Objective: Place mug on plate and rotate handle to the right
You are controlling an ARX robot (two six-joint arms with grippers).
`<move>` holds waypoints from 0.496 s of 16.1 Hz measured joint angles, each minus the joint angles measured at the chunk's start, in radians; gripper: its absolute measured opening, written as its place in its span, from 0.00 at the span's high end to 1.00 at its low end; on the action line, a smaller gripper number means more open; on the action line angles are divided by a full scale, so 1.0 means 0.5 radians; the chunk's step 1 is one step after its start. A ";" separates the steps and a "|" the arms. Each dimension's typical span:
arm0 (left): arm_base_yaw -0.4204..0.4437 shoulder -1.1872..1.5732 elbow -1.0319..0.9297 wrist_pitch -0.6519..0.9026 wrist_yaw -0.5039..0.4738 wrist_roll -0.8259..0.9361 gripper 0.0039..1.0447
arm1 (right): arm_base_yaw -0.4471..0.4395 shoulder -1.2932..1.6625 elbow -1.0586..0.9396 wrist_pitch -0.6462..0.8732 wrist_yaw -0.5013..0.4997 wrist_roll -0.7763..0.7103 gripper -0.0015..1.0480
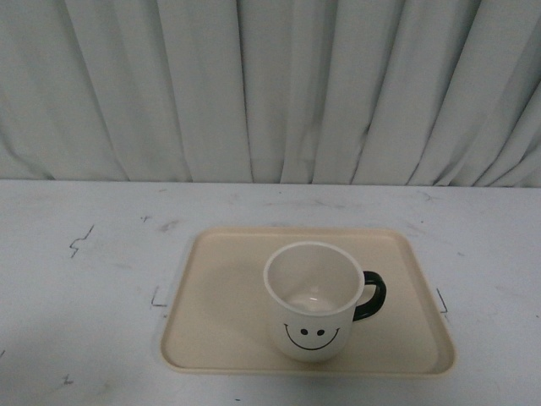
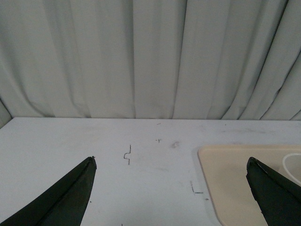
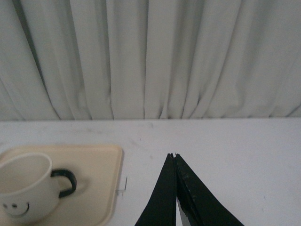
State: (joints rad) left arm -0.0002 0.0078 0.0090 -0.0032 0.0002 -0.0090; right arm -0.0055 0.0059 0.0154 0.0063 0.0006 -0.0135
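Note:
The cream-white mug [image 1: 311, 301] stands upright on the beige plate [image 1: 221, 321], smiley face toward me, its black handle [image 1: 372, 295] pointing right. Neither arm shows in the front view. In the left wrist view my left gripper [image 2: 171, 162] is open over bare table, one fingertip over the plate [image 2: 235, 174] edge; only a sliver of the mug's rim [image 2: 292, 168] shows. In the right wrist view my right gripper [image 3: 173, 155] is shut on nothing, above the table beside the plate [image 3: 101, 188], apart from the mug [image 3: 28, 186] and its handle [image 3: 66, 182].
A white table [image 1: 84, 279] with small dark marks carries the plate. A pleated grey-white curtain [image 1: 270, 85] hangs along the table's far edge.

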 joint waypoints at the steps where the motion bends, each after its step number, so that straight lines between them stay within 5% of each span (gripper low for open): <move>1: 0.000 0.000 0.000 -0.001 -0.001 0.000 0.06 | 0.000 -0.001 -0.008 -0.027 0.000 0.000 0.98; 8: 0.000 0.000 0.000 -0.001 -0.001 0.000 0.06 | 0.000 -0.004 -0.008 -0.021 -0.002 -0.001 0.10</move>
State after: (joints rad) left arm -0.0002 0.0078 0.0090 -0.0036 -0.0002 -0.0090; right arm -0.0055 0.0040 0.0116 -0.0044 -0.0002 -0.0139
